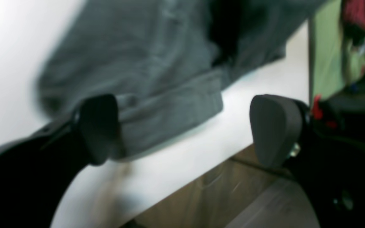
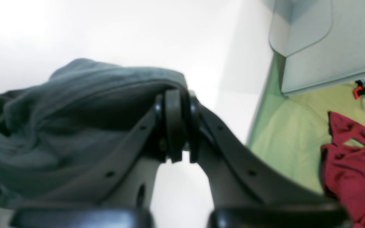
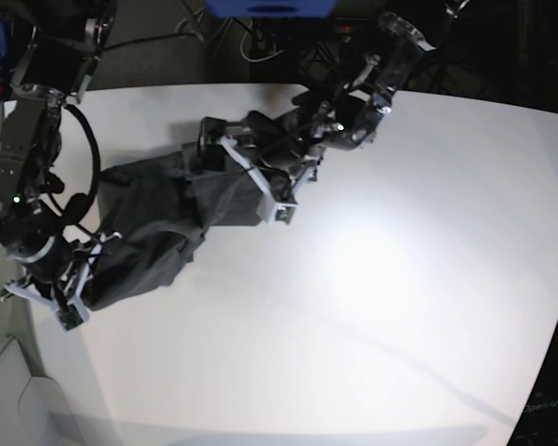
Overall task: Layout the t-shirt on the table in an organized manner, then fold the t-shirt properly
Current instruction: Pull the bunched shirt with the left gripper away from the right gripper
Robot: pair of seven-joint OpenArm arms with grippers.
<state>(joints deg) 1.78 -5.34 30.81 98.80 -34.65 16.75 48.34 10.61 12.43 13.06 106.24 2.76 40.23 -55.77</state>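
The t-shirt (image 3: 158, 223) lies crumpled on the left part of the white desk (image 3: 372, 307) in the base view, a dark heap stretched from near the far edge down toward the left edge. The right tool (image 2: 181, 126) has its pads pressed together on a fold of the cloth; in the right wrist view the fabric runs up over the pads and hangs off to the left. That arm stands at the desk's left edge, bent down over the shirt's lower end. The left tool (image 1: 182, 129) stands with its pads wide apart and nothing between them; one pad (image 1: 100, 126) sits in front of a hemmed edge of the shirt, the other over bare desk. The left arm reaches in from the far side, low over the shirt's upper end.

Only the left wrist view shows the desk's rim with wood floor (image 1: 208, 190) below. Both wrist views show a green sheet (image 2: 293, 133) with a dark red cloth (image 2: 353, 167) off the desk. The base view shows wide bare desk to the right and front.
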